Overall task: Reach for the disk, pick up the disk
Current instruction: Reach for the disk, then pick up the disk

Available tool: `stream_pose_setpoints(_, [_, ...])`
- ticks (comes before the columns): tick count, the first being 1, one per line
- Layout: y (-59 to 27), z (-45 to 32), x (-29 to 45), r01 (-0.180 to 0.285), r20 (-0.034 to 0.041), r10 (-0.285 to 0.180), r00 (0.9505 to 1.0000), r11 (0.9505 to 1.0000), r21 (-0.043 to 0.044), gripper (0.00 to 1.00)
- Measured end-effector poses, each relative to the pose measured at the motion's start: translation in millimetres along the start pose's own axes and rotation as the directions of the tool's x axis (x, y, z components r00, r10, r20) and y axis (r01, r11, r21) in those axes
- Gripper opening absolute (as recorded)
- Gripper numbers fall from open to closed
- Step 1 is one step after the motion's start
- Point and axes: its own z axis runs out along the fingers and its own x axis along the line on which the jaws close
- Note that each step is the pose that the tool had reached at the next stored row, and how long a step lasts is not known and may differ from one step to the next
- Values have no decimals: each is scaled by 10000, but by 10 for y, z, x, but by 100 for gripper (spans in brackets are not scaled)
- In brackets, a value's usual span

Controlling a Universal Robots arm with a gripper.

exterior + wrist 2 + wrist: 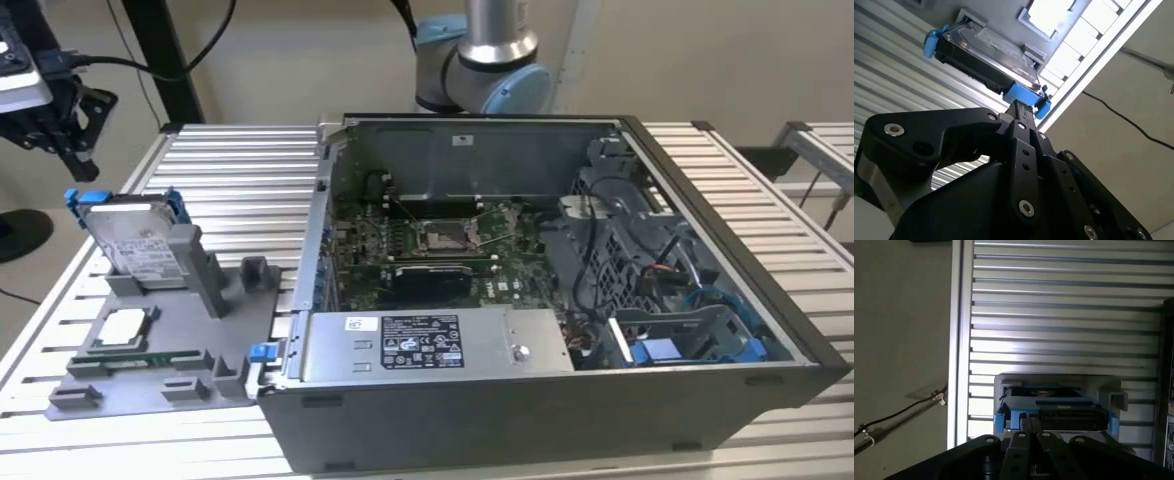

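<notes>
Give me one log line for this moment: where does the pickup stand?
phase: reach | hand: near disk's top edge, not touching | disk: upright in grey holder, beside open computer case | lifted: no

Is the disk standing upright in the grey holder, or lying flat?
Standing on edge, leaning slightly: the disk sits slotted in the grey holder, label showing.
</notes>
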Motion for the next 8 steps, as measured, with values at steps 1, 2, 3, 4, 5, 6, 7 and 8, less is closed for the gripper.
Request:
stream_pose_setpoints(1, [0, 0, 8, 14, -1, -14, 10000, 10000, 0, 0])
stream_pose_setpoints(2, [0, 0, 10, 30, -1, -30, 10000, 10000, 0, 0])
stream_pose_setpoints(3, [0, 0, 10, 30, -1, -30, 10000, 10000, 0, 0])
stream_pose_setpoints(4, [0, 0, 10, 29, -1, -29, 10000, 10000, 0, 0])
stream_pose_setpoints(5, [0, 0, 10, 30, 0, -30, 10000, 10000, -1, 0])
stream_pose_setpoints(6, [-1, 0, 11, 29, -1, -29, 10000, 10000, 0, 0])
stream_pose_setpoints(7, [-6, 0, 12, 29, -1, -29, 10000, 10000, 0, 0])
stream_pose_setpoints(8, [-13, 0, 12, 28, 0, -28, 10000, 10000, -1, 0])
